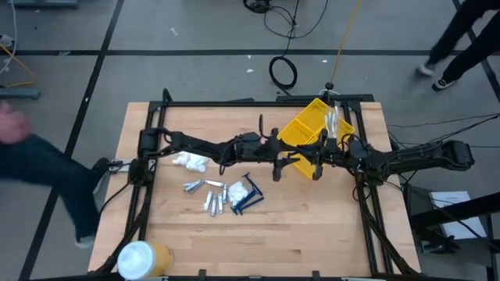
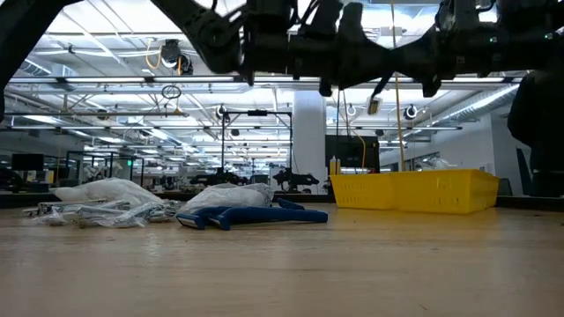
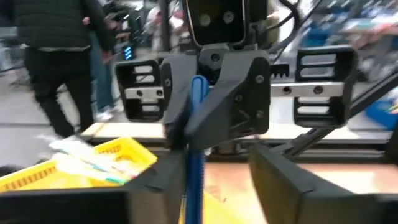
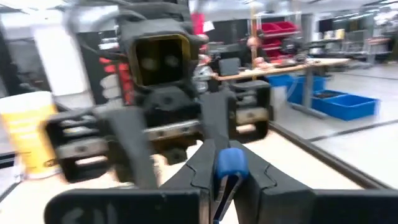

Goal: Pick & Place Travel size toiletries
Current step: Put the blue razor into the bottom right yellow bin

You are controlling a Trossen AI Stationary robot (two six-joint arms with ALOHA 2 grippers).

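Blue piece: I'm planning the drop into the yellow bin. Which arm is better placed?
Right. The right gripper is shut on the blue piece, and the yellow bin sits on its side; the left gripper is open.

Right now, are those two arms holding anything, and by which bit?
Yes: the right gripper is shut on one end of a blue razor. The left gripper stands open around its other end.

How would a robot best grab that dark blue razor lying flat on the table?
By its thin handle, from straight above: the dark blue razor lies flat, its end away from the white packets looking clear. Mid-table, the right gripper is shut on a blue razor; the left gripper is open.
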